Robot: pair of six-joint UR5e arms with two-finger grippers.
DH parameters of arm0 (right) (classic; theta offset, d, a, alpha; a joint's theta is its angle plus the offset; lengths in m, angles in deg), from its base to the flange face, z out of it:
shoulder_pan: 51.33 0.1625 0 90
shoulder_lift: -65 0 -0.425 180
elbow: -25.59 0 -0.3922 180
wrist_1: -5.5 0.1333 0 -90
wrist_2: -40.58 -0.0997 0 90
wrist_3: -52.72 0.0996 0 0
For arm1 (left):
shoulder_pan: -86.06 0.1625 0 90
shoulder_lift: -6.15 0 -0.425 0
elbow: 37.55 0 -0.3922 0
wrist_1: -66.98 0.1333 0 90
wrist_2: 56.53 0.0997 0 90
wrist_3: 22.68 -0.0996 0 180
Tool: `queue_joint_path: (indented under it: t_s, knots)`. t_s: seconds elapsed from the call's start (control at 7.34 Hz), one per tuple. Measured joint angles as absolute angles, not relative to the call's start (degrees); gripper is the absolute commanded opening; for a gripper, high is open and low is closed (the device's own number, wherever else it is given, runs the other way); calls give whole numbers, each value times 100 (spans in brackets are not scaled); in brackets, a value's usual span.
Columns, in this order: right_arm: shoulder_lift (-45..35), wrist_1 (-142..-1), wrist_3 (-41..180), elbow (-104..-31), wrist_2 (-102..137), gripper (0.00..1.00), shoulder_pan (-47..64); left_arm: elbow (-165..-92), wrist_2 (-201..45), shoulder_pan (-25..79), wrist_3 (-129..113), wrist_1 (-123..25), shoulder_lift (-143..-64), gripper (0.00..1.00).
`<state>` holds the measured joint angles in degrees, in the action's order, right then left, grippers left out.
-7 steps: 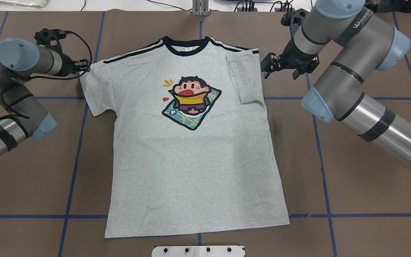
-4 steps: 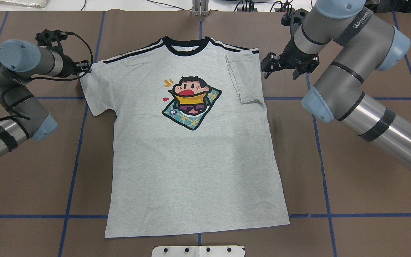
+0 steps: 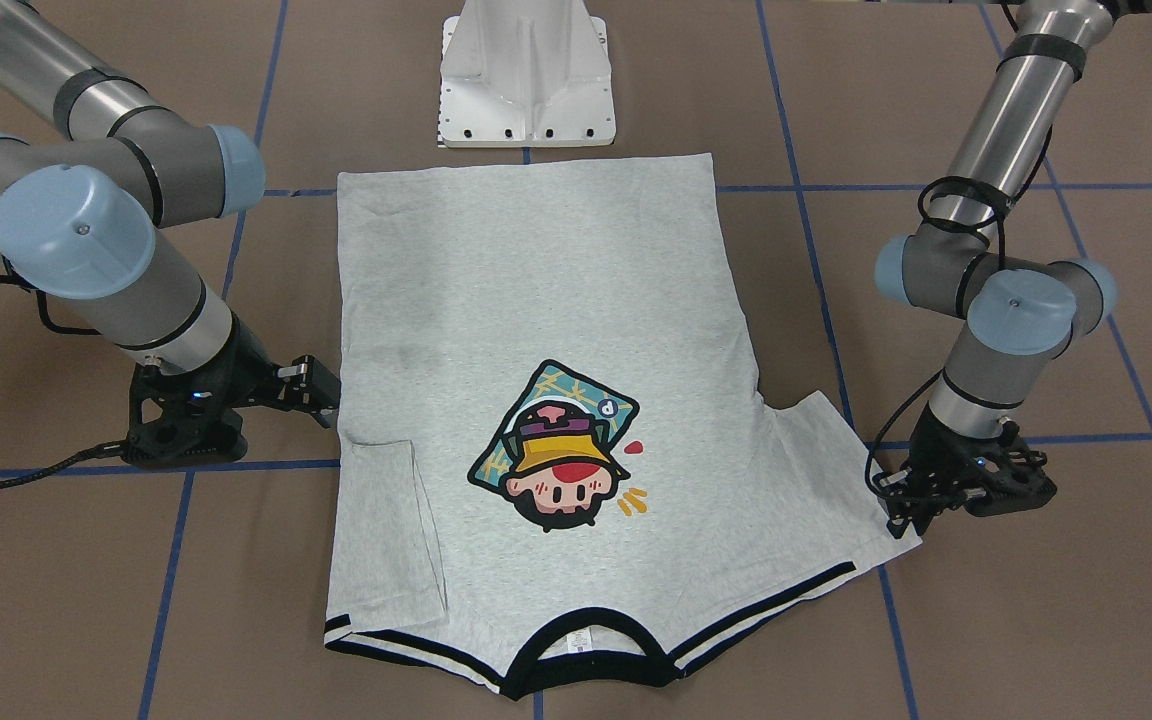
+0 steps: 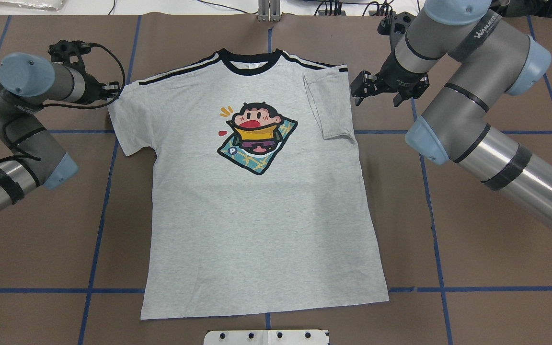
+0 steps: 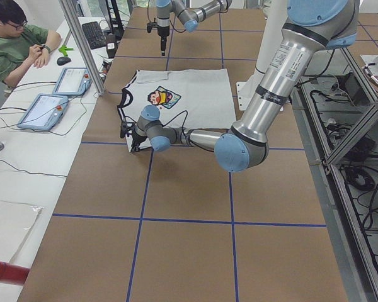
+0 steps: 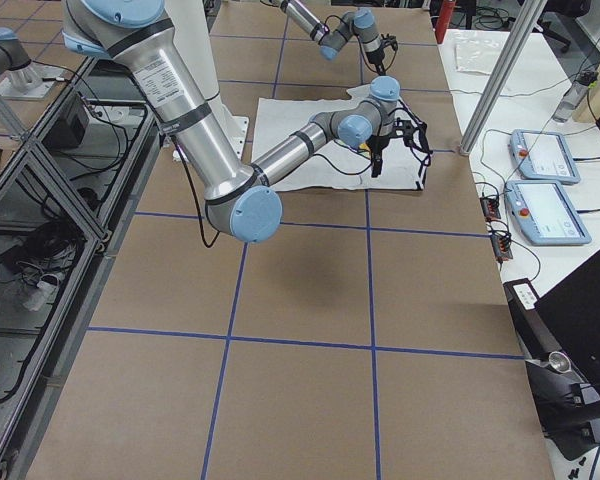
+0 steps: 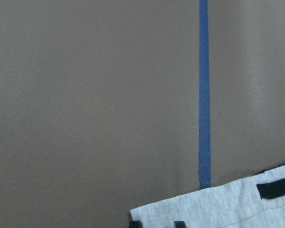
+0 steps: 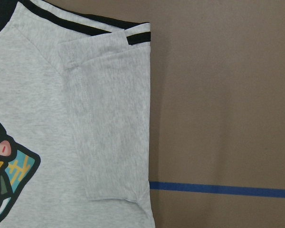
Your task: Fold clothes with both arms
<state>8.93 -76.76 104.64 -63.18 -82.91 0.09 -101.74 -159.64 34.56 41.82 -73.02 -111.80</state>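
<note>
In the front-facing view, the T-shirt (image 3: 536, 280) lies flat and print-up on the brown counter (image 3: 936, 620). Its black collar (image 3: 581, 668) points away from the white pedestal base (image 3: 526, 80), which stands just past the shirt's hem. One sleeve, the folded sleeve (image 3: 386, 530), is turned in over the shirt's body. The other, the flat sleeve (image 3: 836, 470), is spread out sideways. The right hand (image 3: 321, 392) is raised, just beside the shirt's side edge, a little hemward of the folded sleeve. Its fingers are spread and hold nothing. The left hand (image 3: 898, 505) is down at the outer corner of the flat sleeve.

From overhead, the cartoon print (image 4: 257, 139) sits on the shirt's chest, below the collar, and both hands flank the shirt at shoulder height.

In the left side view, a person (image 5: 12, 44) sits at a white desk beyond the shirt's collar end, with two tablets (image 5: 53, 94) between them and the shirt.

The right side view shows the near arm reaching to the shirt's near edge.

The left wrist view shows two dark fingertips (image 7: 179, 224) over the flat sleeve's hem. Grey cloth shows in the gap between them, and the left hand is closing. A blue tape line (image 7: 204, 95) runs away from the shirt.

The right wrist view shows the folded sleeve lying smooth on the shirt, with bare counter beside it.
</note>
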Motion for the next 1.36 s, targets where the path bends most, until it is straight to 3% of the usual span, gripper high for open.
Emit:
queue_joint_path:
  t_s: [0.27, 0.95, 1.36]
  knots:
    - [893, -7676, 10466, -6315, -8291, 100, 9, -10221, -15983, 3455, 4183, -7280, -11186, 0]
    - [869, -7671, 10462, -6318, -8291, 100, 12, -10977, -15995, 3451, 4359, -6462, -11261, 0]
    - [791, -7669, 10444, -6309, -8291, 100, 11, -11212, -16029, 3604, 5126, -5897, -11695, 0]
